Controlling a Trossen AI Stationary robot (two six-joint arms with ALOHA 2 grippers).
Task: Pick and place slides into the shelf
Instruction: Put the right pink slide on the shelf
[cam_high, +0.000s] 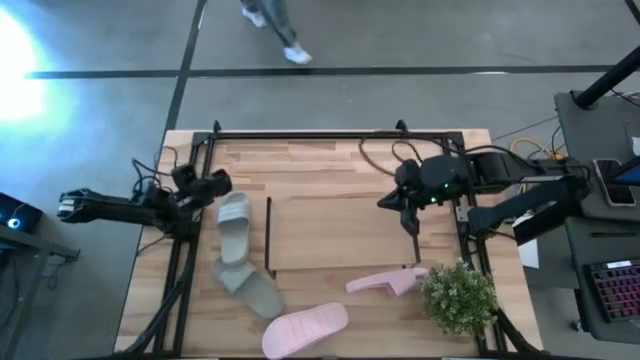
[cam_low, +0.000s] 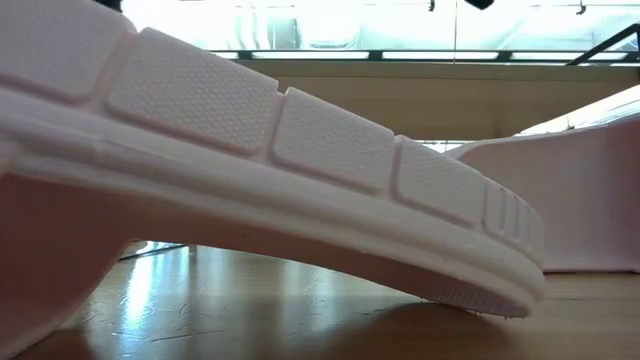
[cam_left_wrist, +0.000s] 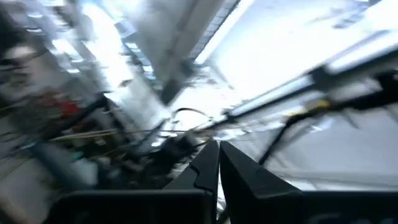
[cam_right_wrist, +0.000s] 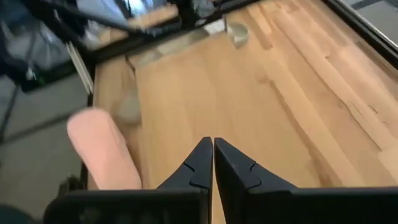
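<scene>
1. Near the table's (cam_high: 330, 165) front edge lie two pale pink slides: one (cam_high: 305, 330) sole-up at the front middle, the other (cam_high: 385, 283) just beside the plant (cam_high: 458, 297) toward the front right corner
2. Two grey-green slides sit left of centre: one (cam_high: 234, 227) upright near the left gripper (cam_high: 222, 183), the other (cam_high: 250, 290) toward the front, the pair touching or close to it
3. Shelf (cam_high: 340, 233): light plank top at table centre, black end frame on its left; nothing on it
4. Right gripper (cam_high: 410, 222) hangs over the shelf's right end, fingers pressed together, empty; its arm reaches in from the right edge, wrist tipped down at the plank
5. Left gripper: fingers pressed together, empty; arm stretched in level from the left edge, its wrist camera aimed up into the room, not at the table
6. Judgement: no slide picked yet, step in hand is the first pick
7. To do it well: spread the fingers first, come down over the broad strap of the nearest slide, pinch across the strap, not the sole
8. Low view is filled by a pink sole (cam_low: 250, 170); no help for aiming
</scene>
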